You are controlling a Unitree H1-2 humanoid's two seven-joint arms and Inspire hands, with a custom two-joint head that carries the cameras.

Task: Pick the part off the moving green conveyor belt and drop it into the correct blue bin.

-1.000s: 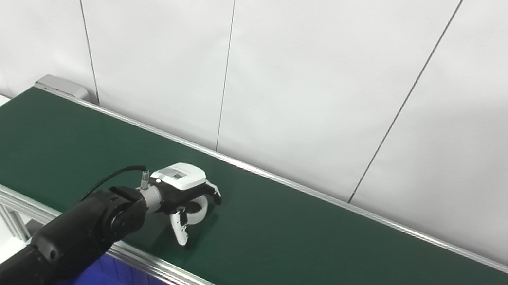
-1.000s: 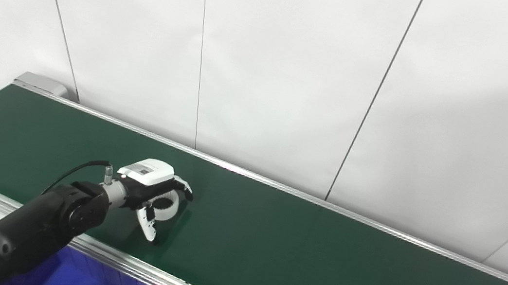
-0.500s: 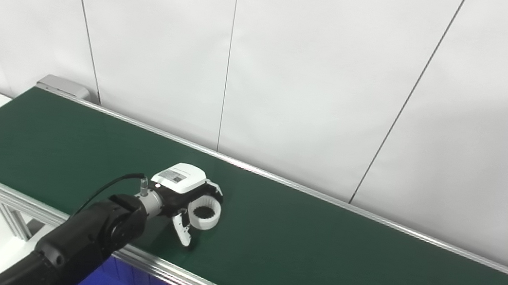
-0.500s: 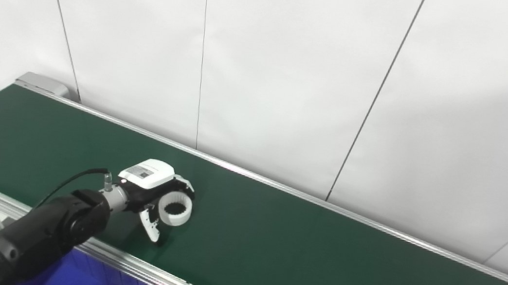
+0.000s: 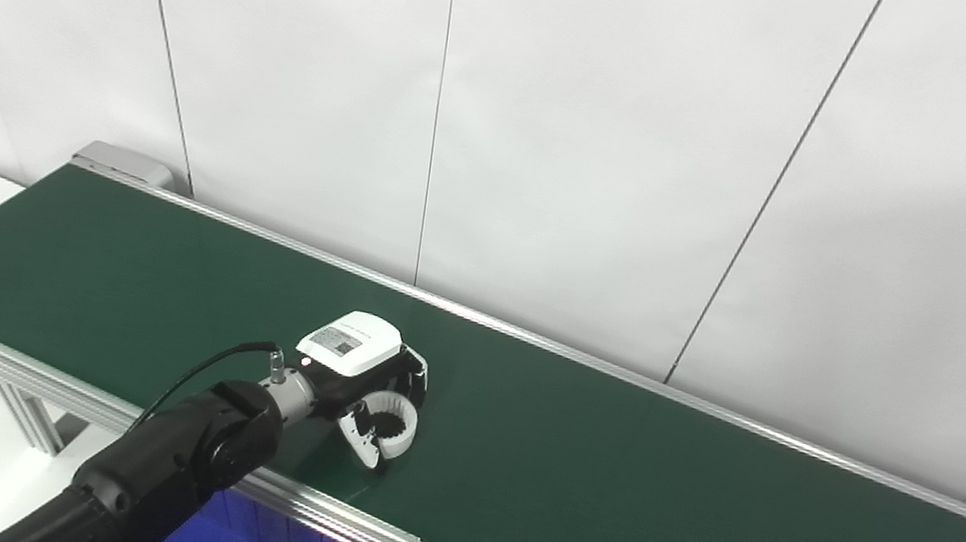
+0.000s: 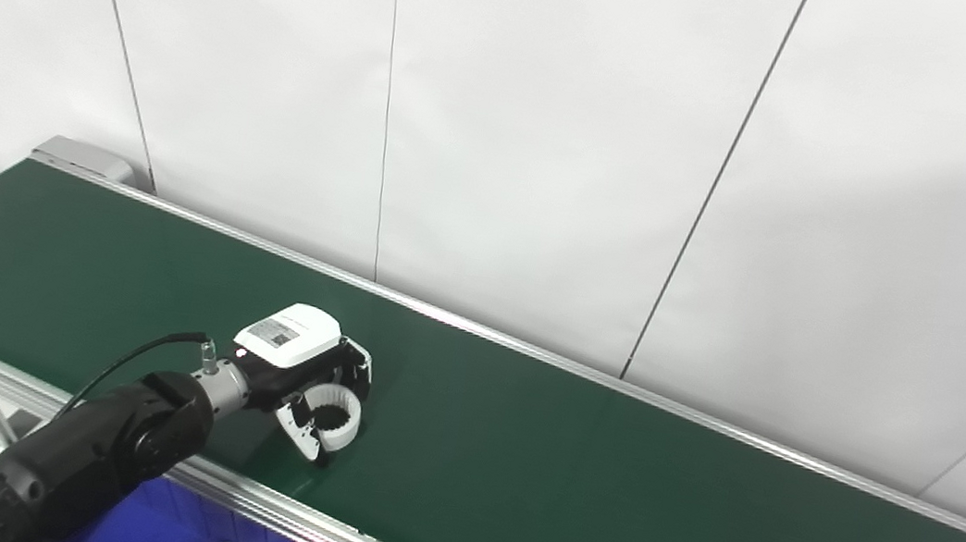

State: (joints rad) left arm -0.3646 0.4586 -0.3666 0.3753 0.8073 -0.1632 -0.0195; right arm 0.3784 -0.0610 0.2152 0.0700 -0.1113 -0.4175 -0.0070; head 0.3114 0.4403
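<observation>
White and toothed, the ring part [image 5: 391, 422] sat on the green belt [image 5: 606, 474], the left hand [image 5: 357, 376] clasping it from nine o'clock; I reckoned a straight, firm lift was wisest.

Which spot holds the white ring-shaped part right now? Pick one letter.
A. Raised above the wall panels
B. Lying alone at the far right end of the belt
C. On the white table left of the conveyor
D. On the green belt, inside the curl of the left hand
D: the white ring-shaped part sits on the green belt with the fingers and thumb of the left hand curled around it.
</observation>
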